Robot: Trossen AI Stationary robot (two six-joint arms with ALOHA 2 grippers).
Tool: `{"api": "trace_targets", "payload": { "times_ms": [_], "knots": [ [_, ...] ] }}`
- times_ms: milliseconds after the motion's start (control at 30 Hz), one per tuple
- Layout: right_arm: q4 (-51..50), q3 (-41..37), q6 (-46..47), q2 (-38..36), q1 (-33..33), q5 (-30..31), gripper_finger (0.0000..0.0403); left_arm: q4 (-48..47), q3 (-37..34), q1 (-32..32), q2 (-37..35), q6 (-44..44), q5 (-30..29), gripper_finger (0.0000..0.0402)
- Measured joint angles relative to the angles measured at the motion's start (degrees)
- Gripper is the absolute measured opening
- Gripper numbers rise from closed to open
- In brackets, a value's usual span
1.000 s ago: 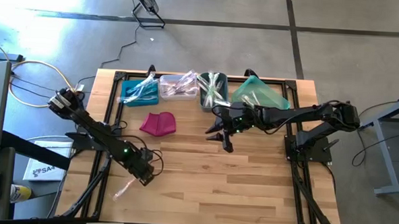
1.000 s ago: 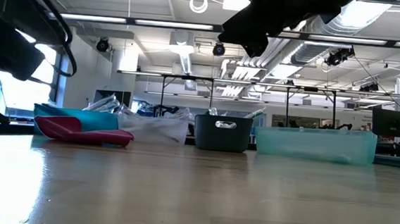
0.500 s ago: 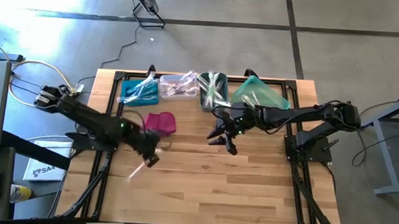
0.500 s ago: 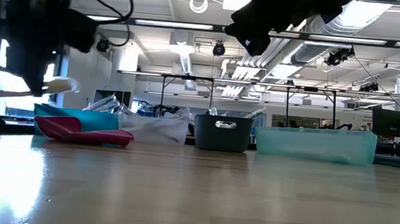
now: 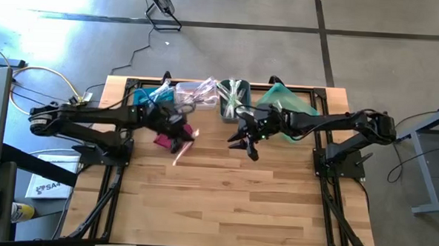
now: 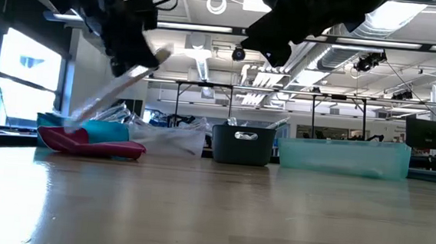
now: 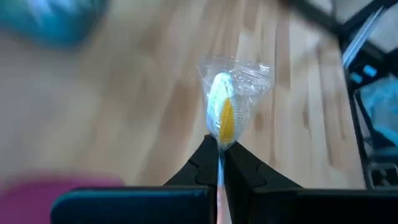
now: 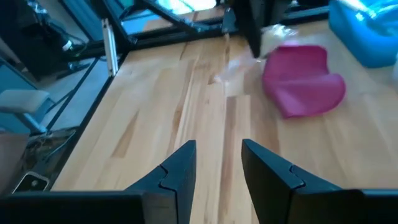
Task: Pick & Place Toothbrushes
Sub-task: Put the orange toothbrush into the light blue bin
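Pinching a wrapped toothbrush (image 7: pixel 225 115) between pressed-together fingers, the left gripper (image 5: pixel 179 136) hangs above the magenta pouch (image 5: pixel 164 140), the brush slanting out past the pouch's near edge; more toothbrushes (image 5: pixel 232 95) lie in the bins (image 5: pixel 224 108) just behind the pouch. Beside the pouch, toward the grey bin, the right gripper (image 8: pixel 216 167) hovers with fingers apart, holding nothing.

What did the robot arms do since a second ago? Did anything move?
The left gripper, shut on a wrapped toothbrush, carried it from the table's near-left part up toward the bins, over the magenta pouch. The right gripper stayed open and empty near the grey bin. Bins unchanged.
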Motion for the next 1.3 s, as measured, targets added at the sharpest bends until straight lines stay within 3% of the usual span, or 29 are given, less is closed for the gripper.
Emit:
{"api": "trace_targets", "payload": {
  "times_ms": [167,367,633,833,1033,1300],
  "knots": [
    [2.4,0.0,0.0,0.0,-1.2,0.0,0.0121,10.8,0.0,6.0,0.0,7.6,1.1,0.0002],
    [6.9,0.0,-0.1,0.0,-1.9,0.9,0.0121,21.9,0.0,8.9,0.0,10.0,4.0,0.0002],
    [11.9,0.0,0.0,0.9,-1.7,10.2,0.0121,33.7,0.1,8.7,0.0,16.5,9.8,0.0002],
    [20.5,0.0,-0.1,5.5,0.5,14.3,0.0132,35.1,0.1,8.7,0.0,17.1,10.0,0.0002],
    [33.3,0.0,-0.9,10.8,2.0,21.3,0.0182,35.0,0.1,8.7,0.0,17.9,10.5,0.0002],
    [41.6,0.0,1.0,15.5,1.9,21.1,0.0215,34.9,0.1,8.7,0.0,17.9,10.6,0.0002]
  ]
}}
